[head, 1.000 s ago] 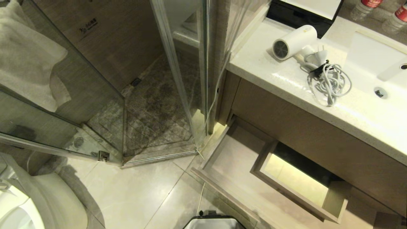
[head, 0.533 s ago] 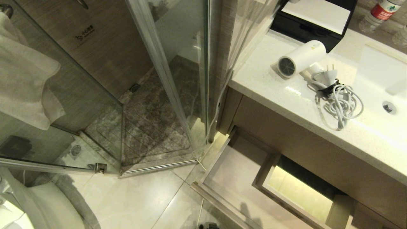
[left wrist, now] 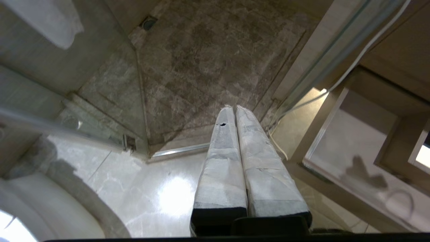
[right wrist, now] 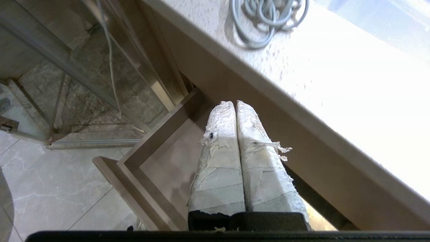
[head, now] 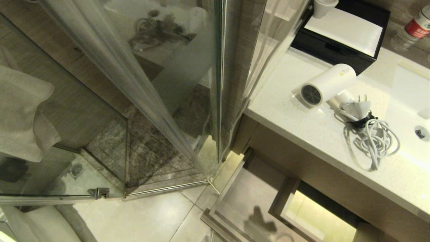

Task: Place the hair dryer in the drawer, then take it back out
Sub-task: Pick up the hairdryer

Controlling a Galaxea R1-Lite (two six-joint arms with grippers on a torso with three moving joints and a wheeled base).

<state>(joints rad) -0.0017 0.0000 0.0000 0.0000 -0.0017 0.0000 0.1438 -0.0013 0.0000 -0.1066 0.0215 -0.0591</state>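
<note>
The white hair dryer (head: 327,84) lies on the pale counter (head: 302,134), its dark mesh grille facing me and its coiled white cord (head: 373,143) bundled beside it; the cord (right wrist: 265,20) also shows in the right wrist view. Below the counter the drawer (head: 240,205) stands pulled open, its beige floor bare, with a boxed cut-out (head: 315,216) inside. The drawer (right wrist: 161,161) lies under my right gripper (right wrist: 235,102), which is shut and holds nothing. My left gripper (left wrist: 234,107) hangs shut and empty over the floor by the shower, with the drawer (left wrist: 356,148) to one side. Neither arm shows in the head view.
A glass shower enclosure (head: 141,101) with a metal frame stands left of the vanity. A black tray (head: 339,37) with a white cup (head: 324,6) sits at the counter's back, a bottle (head: 411,28) beyond it. The sink basin (head: 413,111) lies right of the cord. A towel (head: 23,114) hangs at far left.
The whole head view has shifted: counter, hair dryer and drawer sit lower in the picture, so the camera has tilted up. No object has moved and both grippers stay shut.
</note>
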